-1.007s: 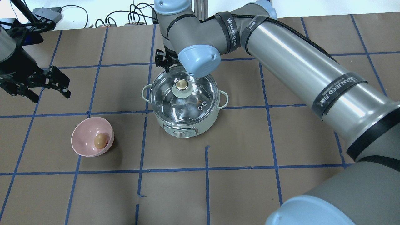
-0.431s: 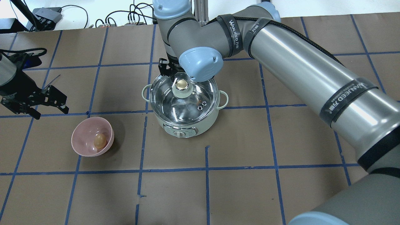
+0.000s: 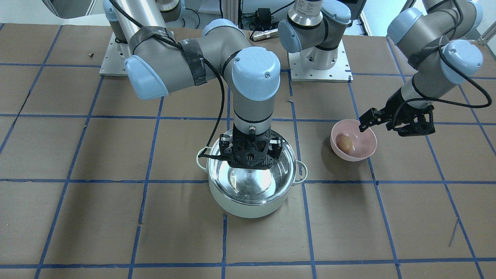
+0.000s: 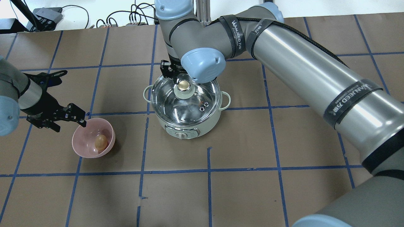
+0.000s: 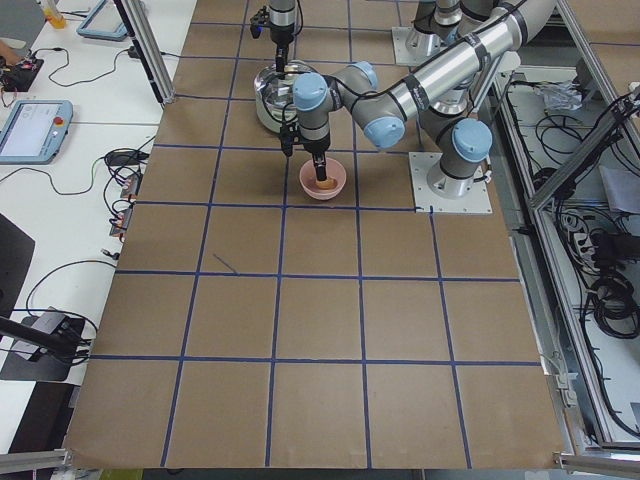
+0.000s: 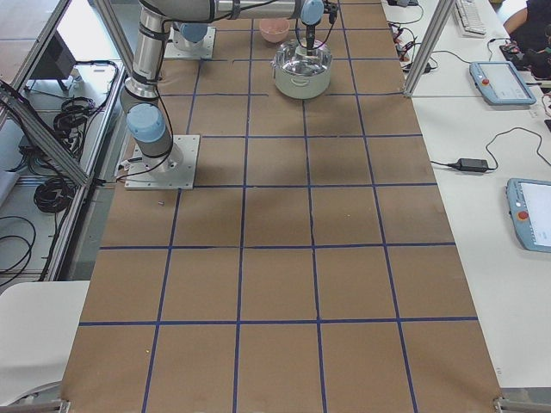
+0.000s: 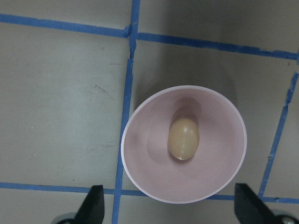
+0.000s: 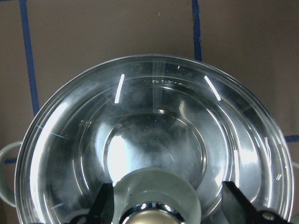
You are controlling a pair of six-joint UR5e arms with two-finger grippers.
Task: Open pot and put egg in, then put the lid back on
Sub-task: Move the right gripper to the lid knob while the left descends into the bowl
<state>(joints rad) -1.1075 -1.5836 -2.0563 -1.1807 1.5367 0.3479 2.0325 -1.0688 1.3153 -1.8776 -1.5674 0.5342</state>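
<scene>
Released, the right end effector (image 8: pixel 168 207) straddled the knob (image 4: pixel 183 84) of the lid (image 4: pixel 176 105) on the pot (image 4: pixel 189 126). The left end effector (image 7: pixel 170 207), also released, hovered over the egg (image 7: pixel 183 138) in the bowl (image 7: pixel 140 144).

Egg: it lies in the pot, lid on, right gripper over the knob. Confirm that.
Not right. The egg lies in the bowl, not in the pot; the left wrist view shows it there. The rest stands: the lid is on and the right gripper is over the knob.
</scene>
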